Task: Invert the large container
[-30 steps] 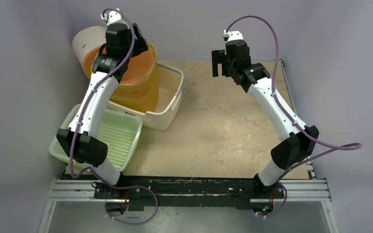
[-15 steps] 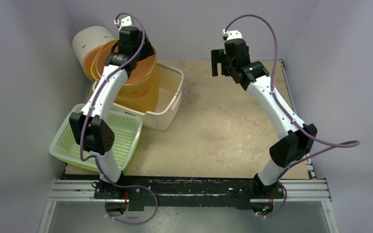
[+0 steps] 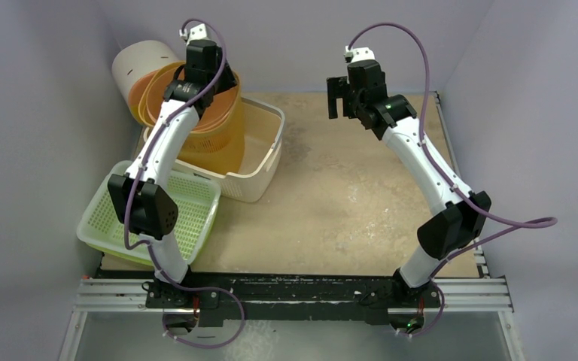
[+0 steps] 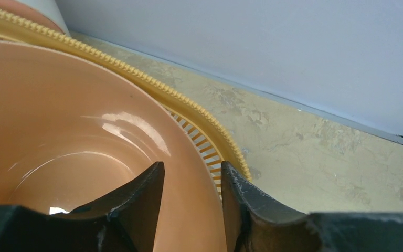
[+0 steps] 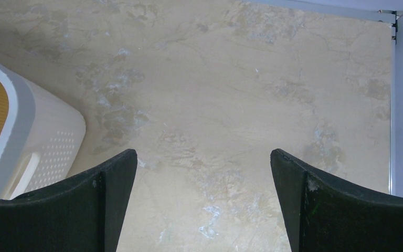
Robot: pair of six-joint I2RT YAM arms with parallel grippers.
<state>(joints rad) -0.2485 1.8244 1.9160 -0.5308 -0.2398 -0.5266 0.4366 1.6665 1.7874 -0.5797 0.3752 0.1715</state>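
The large container is an orange bowl nested in a yellow slatted basket, standing upright in a white tub at the back left. My left gripper reaches down over its far rim. In the left wrist view the left gripper sits astride the bowl's wall: one finger inside, the other between the bowl and the slats. Its jaws are partly narrowed with a gap still showing. My right gripper hangs wide open above the bare table, and in its own view the right gripper holds nothing.
A green perforated basket lies at the near left under the left arm. A white cylinder stands behind the orange container by the back wall. The white tub's corner shows left of the right gripper. Grey walls enclose the table.
The left wrist moved down to the container's far rim. Its jaws have narrowed around the bowl's wall. The right arm has not moved.
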